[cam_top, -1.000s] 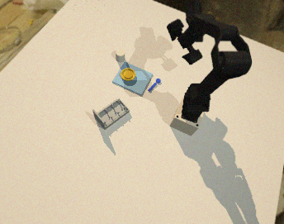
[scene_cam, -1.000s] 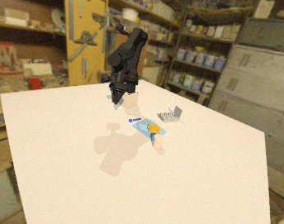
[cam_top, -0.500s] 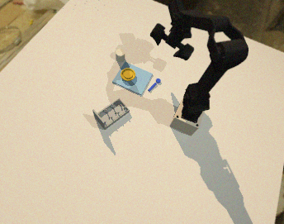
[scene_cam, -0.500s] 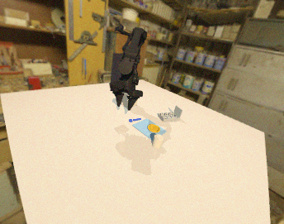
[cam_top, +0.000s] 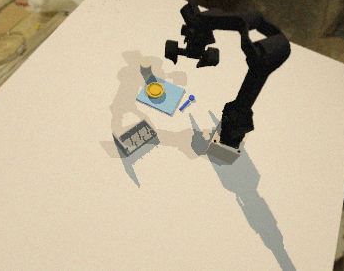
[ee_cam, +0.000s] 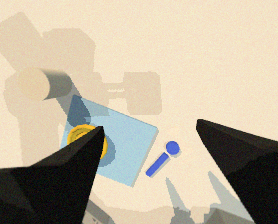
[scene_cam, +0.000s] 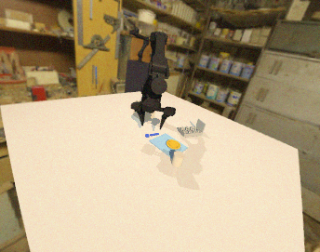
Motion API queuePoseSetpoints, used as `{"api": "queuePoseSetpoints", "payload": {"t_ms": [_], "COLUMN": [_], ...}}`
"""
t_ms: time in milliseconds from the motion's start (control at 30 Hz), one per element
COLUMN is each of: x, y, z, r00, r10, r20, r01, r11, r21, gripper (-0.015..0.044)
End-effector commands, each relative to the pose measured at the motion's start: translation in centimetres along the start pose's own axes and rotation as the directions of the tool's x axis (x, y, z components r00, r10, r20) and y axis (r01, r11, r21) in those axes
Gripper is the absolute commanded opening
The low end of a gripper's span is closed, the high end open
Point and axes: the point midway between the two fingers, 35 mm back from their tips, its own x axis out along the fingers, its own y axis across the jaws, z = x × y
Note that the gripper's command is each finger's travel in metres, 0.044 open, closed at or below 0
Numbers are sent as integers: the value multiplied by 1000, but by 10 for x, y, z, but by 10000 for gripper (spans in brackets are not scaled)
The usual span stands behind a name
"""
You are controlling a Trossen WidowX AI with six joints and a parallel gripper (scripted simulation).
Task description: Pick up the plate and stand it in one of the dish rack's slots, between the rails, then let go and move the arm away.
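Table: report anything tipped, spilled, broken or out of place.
Nothing stands out. The yellow plate lies flat on the blue mat, the cup stands upright beside it, the spoon lies off the mat, and the dish rack sits upright and empty.

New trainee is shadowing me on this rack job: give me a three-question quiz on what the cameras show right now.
1. True or false: the jaws of the gripper hold the plate.
2. What does the plate rest on? A) blue mat B) dish rack C) bare table
3. Fill in: the blue spoon lies beside the ____.

Key: 1 false, the jaws are open and holding nothing; 2 A; 3 mat.
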Motion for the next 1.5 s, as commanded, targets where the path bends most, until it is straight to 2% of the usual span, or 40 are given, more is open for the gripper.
{"api": "queuePoseSetpoints", "payload": {"t_ms": [0, 433, 900, 1067, 1467], "x": [4, 19, 35, 40, 46], "y": [15, 55, 98, 110, 110], "z": [-3, -22, -52, -63, -64], "r00": [1000, 996, 984, 979, 979], "r10": [-9, -43, -101, -122, -122], "r20": [-18, -84, -147, -162, -163], "r01": [6, -6, -72, -100, -101], "r11": [990, 856, 534, 408, 403], "r21": [-142, -516, -843, -908, -910], "gripper": [400, 400, 400, 400, 400]}}
